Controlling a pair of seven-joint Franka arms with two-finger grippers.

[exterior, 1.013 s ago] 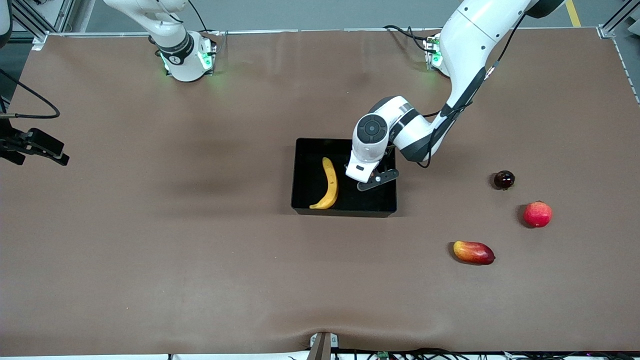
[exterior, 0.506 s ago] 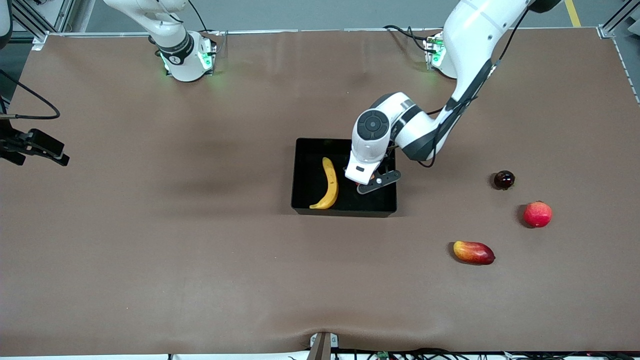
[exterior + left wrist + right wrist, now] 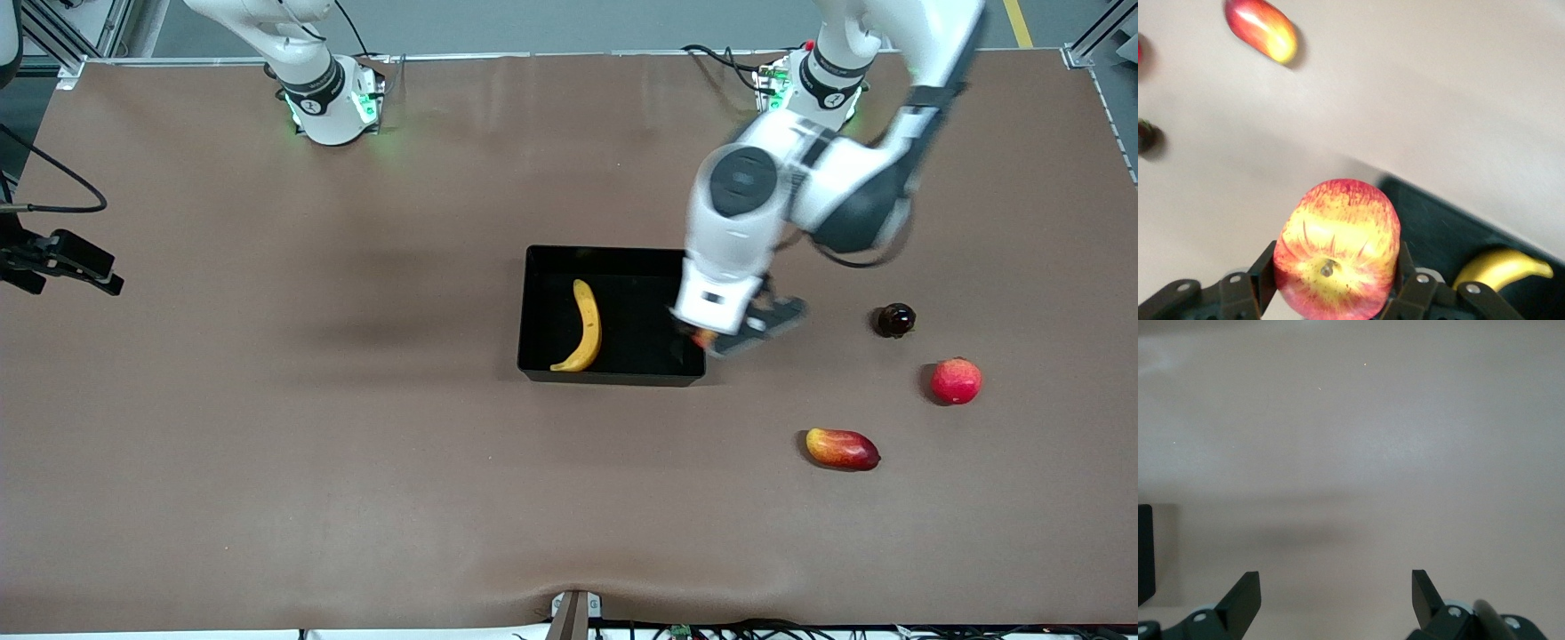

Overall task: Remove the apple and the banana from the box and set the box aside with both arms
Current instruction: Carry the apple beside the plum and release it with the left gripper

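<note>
The left end effector (image 3: 1335, 300) is clamped on the apple (image 3: 1337, 250), one finger (image 3: 1268, 267) against each flank of the fruit, so the stem end faces the wrist camera and the round body cannot roll out. It hangs in the air over the wall of the box (image 3: 533, 302) at the left arm's end, which suggests the apple is being carried clear of the box toward bare worktop (image 3: 356, 489). The banana (image 3: 582, 326) lies inside the box, toward the right arm's end of it, curved along the floor and not yet taken out.

On the worktop, toward the left arm's end from the box, three other fruits rest well apart from it: a small dark fruit (image 3: 895, 319), a round pinkish-red fruit (image 3: 956, 380) and an elongated red-yellow fruit (image 3: 842, 448) nearest the front camera. A set-down spot between the box and these would keep the apple from knocking them.

The right end effector (image 3: 1336, 597) waits with its fingers wide apart over bare worktop, well away from the box.
</note>
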